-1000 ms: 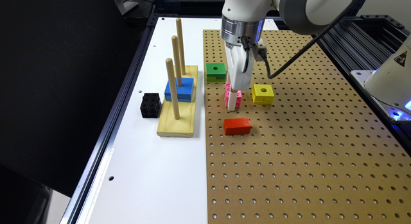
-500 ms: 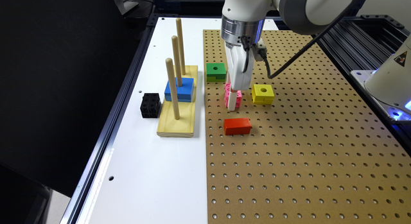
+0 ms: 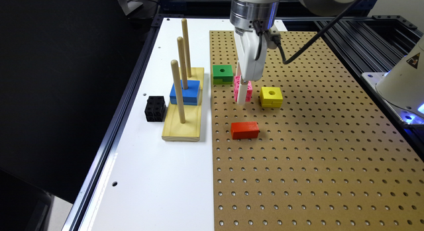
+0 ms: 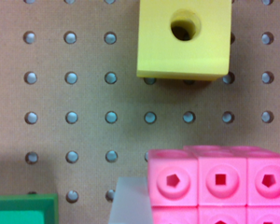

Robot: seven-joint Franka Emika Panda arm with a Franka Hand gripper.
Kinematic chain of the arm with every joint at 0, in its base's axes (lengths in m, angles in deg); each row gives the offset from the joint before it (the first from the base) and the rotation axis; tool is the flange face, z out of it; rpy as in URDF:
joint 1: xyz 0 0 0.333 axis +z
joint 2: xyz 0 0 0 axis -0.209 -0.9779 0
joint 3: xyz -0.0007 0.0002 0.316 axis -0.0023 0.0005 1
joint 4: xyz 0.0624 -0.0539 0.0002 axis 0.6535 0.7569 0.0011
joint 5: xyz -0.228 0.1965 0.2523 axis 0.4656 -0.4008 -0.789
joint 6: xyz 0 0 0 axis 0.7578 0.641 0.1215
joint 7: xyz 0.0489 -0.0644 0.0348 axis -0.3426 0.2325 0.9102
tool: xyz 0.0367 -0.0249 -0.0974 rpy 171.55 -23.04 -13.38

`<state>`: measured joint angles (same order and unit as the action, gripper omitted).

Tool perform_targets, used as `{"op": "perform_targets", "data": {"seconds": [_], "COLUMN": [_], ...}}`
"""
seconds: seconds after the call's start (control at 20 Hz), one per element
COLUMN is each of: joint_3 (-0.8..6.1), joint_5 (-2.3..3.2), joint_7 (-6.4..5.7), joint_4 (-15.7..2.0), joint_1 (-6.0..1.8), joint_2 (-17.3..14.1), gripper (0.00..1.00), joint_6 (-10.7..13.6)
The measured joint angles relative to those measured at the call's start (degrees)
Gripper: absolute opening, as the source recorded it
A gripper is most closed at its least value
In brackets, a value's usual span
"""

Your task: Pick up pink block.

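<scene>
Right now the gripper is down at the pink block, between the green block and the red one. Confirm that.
Not quite. The gripper is at the pink block, but that is between the green block and the yellow block. The exterior view shows the red block apart, nearer the camera.

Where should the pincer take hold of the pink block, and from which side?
Probably from straight above, closing on two opposite side faces of the pink block. It is held above the pegboard and has flat, parallel sides. The green block and yellow block stand apart from it, leaving room for the pincer.
</scene>
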<state>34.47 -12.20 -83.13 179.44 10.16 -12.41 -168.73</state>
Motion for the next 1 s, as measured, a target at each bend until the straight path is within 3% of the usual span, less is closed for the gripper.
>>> {"op": "perform_targets", "data": {"seconds": [0.1,0.35,0.55,0.8,1.0], "joint_3": [0.05,0.26,0.46,0.59,0.6], "joint_5": [0.0,-0.03,-0.04,-0.09,-0.09], "joint_7": [0.0,-0.1,-0.21,-0.32,-0.34], "joint_4": [0.0,0.17,0.24,0.28,0.2], "joint_1": [0.01,0.02,0.02,0.03,0.03], "joint_2": [1.27,6.19,8.21,13.64,15.71], "gripper": [0.0,0.0,0.0,0.0,0.0], "joint_6": [0.8,5.9,7.36,12.68,14.19]}}
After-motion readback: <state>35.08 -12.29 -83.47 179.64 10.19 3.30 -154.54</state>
